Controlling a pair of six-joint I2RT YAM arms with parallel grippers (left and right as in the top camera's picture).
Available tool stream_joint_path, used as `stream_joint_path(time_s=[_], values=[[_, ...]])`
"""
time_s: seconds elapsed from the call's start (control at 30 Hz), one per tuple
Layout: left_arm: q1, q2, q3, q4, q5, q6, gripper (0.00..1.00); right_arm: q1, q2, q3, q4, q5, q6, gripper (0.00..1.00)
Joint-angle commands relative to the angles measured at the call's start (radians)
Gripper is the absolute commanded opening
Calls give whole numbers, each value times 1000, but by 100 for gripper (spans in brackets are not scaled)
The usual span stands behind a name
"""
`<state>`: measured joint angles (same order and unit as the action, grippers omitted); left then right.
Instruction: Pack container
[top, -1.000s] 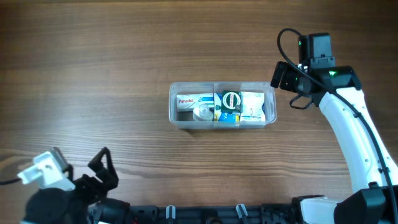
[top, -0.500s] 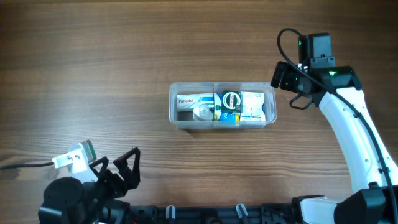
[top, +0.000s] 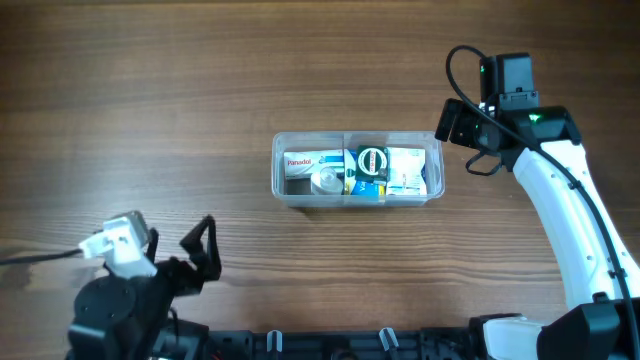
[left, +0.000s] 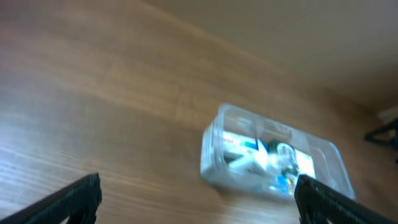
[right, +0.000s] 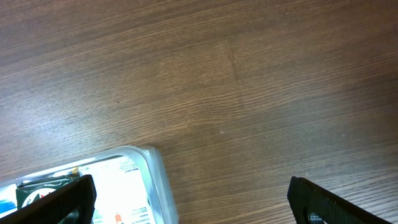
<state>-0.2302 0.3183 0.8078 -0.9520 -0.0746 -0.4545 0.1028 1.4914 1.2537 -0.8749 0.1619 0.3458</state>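
Overhead view: the red word "Panadol" is legible on the white box (top: 300, 161) in the left part of the container (top: 277, 172). Round green-black label (top: 372, 160) at centre: print too small to read. Both wrist views: no legible text.

My work surface is a brown wood-grain counter (top: 150, 100), with the grain running left to right. One item lies directly on it: a clear, see-through plastic rectangular container (top: 277, 180) with rounded corners and a rim. It sits flat near the counter's middle, slightly toward my right side, long side parallel to the grain.
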Motion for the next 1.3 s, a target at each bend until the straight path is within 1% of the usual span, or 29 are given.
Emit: stream_joint_path(time_s=[0.0, 0.13, 0.2, 0.37, 0.47, 0.6, 0.73, 0.83, 1.27], values=[[113, -72, -172, 117, 53, 70, 100, -4, 11, 10, 3, 14, -4, 100], [229, -167, -335, 269, 216, 78, 100, -4, 11, 10, 3, 14, -4, 100], [253, -208, -406, 321, 252, 78, 100, -4, 11, 10, 3, 14, -5, 100], [254, -299, -542, 386, 266, 77, 100, -4, 11, 10, 3, 14, -4, 100], [254, -316, -588, 400, 264, 77, 100, -4, 11, 10, 3, 14, -5, 100], [254, -316, -621, 404, 256, 78, 100, -4, 11, 10, 3, 14, -4, 100], [254, -316, -665, 444, 257, 77, 100, -4, 11, 10, 3, 14, -5, 100], [254, -316, -666, 469, 257, 77, 100, -4, 11, 10, 3, 14, -4, 100], [254, -315, -666, 452, 257, 77, 100, -4, 11, 10, 3, 14, -5, 100]])
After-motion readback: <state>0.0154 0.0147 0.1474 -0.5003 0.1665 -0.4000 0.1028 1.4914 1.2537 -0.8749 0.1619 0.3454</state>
